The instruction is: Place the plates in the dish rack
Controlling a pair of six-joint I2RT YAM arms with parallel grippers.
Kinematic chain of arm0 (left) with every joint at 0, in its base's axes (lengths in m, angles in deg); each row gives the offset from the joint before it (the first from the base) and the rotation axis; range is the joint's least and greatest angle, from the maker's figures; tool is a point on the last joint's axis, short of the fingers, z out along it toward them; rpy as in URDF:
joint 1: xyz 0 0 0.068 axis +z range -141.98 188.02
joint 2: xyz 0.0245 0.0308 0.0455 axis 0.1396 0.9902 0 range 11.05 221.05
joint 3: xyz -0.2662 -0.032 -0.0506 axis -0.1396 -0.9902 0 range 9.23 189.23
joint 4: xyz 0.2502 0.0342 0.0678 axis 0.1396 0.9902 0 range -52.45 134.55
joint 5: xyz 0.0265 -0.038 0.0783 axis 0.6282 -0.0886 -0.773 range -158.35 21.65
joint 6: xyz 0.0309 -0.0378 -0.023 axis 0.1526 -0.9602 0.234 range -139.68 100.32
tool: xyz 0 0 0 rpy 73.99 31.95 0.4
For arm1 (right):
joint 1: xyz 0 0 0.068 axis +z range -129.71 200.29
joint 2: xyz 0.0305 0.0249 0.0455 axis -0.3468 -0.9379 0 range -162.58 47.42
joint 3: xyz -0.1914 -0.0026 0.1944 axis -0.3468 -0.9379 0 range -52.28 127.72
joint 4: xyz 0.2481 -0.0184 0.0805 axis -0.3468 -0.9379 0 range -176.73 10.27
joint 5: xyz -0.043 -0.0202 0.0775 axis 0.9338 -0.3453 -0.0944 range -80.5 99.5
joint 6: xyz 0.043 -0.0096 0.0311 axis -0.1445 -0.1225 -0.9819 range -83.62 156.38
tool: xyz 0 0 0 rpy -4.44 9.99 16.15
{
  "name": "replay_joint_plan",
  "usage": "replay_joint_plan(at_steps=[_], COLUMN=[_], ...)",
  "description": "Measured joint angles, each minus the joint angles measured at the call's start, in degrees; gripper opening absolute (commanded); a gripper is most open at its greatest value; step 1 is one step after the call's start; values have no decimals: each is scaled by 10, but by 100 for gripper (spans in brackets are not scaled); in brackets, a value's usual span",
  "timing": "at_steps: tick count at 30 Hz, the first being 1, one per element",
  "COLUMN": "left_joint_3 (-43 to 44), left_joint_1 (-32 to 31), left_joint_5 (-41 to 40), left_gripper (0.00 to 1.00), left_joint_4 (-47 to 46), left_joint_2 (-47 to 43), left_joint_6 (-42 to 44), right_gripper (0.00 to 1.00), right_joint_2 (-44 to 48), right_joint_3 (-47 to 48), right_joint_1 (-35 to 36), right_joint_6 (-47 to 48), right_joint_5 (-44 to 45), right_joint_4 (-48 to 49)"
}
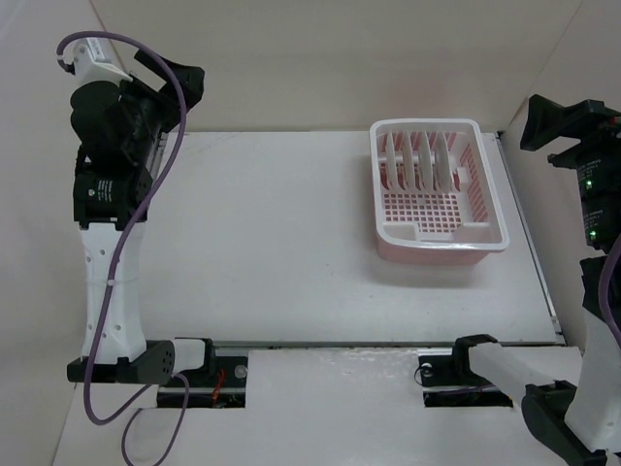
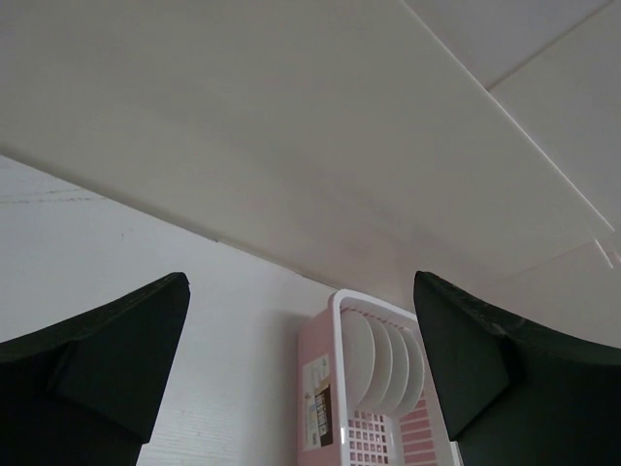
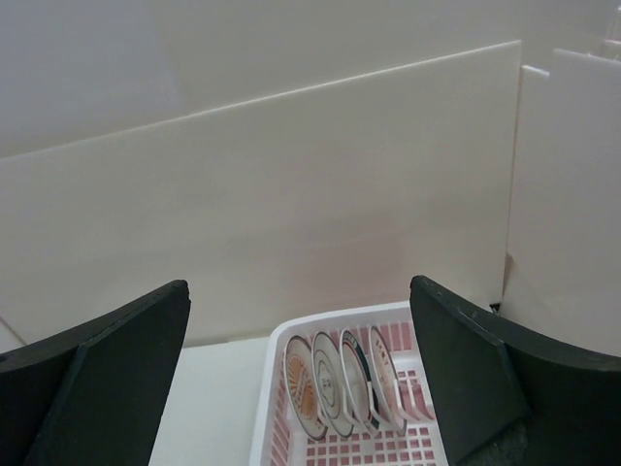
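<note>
The dish rack (image 1: 490,233), white rim over a pink base, stands at the table's far right. Several plates (image 1: 417,158) stand upright between its dividers at the far end. The right wrist view shows their faces (image 3: 340,383): an orange-patterned one, one with a flower outline, a dark-ringed one and another orange one. The left wrist view shows their white backs (image 2: 380,361) in the rack (image 2: 335,374). My left gripper (image 1: 170,83) is raised at the far left, open and empty. My right gripper (image 1: 563,121) is raised at the far right beside the rack, open and empty.
The white table (image 1: 262,243) ends at a wall at the back and an edge on the right (image 1: 529,243). The arm bases (image 1: 194,364) sit at the near edge. A purple cable (image 1: 146,194) hangs along the left arm.
</note>
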Motion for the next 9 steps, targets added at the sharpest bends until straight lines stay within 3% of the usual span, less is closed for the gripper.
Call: replay_joint_plan(at_steps=[9], left_joint_3=[-4], left_joint_1=[0], left_joint_5=[-24], left_gripper=[100], left_joint_4=[33], left_joint_2=[-14], left_joint_6=[0], right_gripper=[99], right_joint_2=[-6], right_joint_3=[-2], right_joint_1=[0], right_joint_6=[0], right_joint_5=[17], right_joint_4=[-25])
